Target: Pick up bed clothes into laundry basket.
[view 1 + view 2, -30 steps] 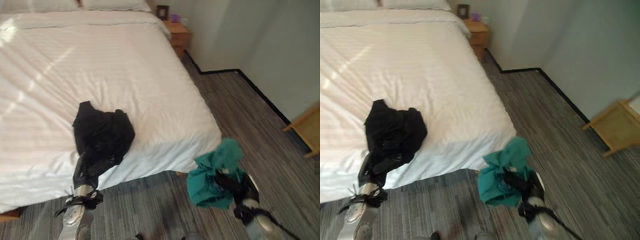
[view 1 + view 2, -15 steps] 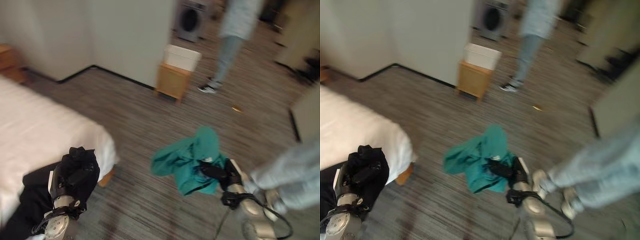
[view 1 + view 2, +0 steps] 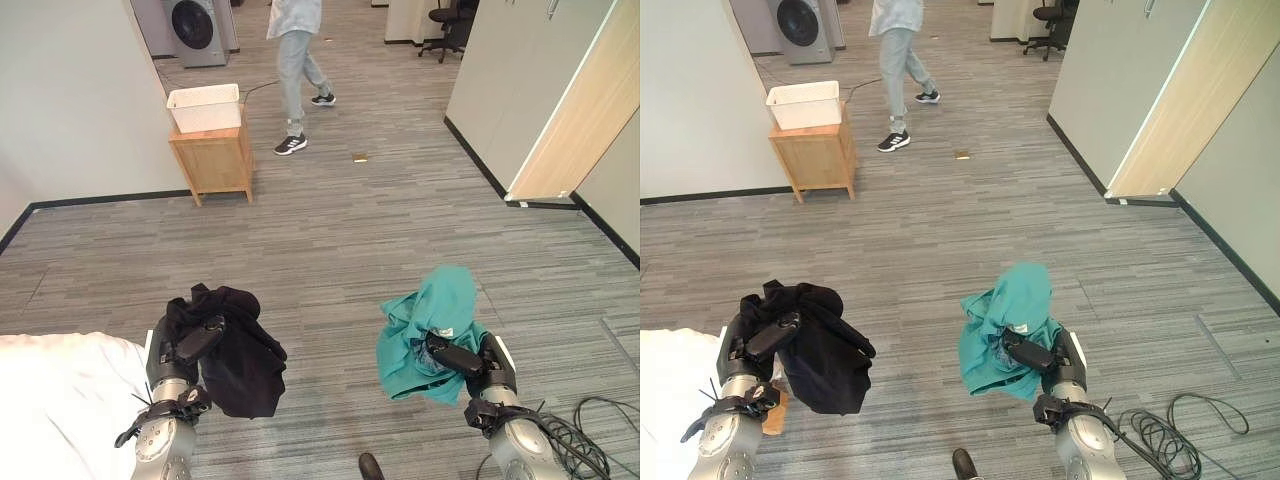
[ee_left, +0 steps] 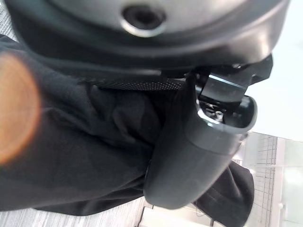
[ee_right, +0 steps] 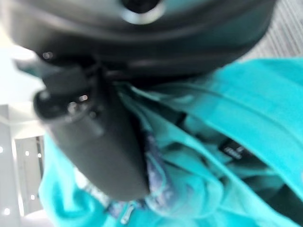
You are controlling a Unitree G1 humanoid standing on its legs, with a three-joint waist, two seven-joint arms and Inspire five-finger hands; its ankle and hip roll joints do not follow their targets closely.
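The left hand (image 3: pixel 185 345) has its fingers curled around a black garment (image 3: pixel 240 350), held up beside the bed (image 3: pixel 60 400) corner. The right hand (image 3: pixel 460 358) grips a teal garment (image 3: pixel 430 320) above the floor (image 3: pixel 340 230). The white laundry basket (image 3: pixel 205 107) sits on a wooden stand (image 3: pixel 212 160) far beyond the bed, near a person (image 3: pixel 295 50).

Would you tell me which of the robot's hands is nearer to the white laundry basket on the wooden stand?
The left hand, holding the black garment, is nearer, below the basket. The right hand, gripping the teal garment, is farther right.

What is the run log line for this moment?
left hand: holds black garment | right hand: holds teal garment | basket: on wooden stand, far
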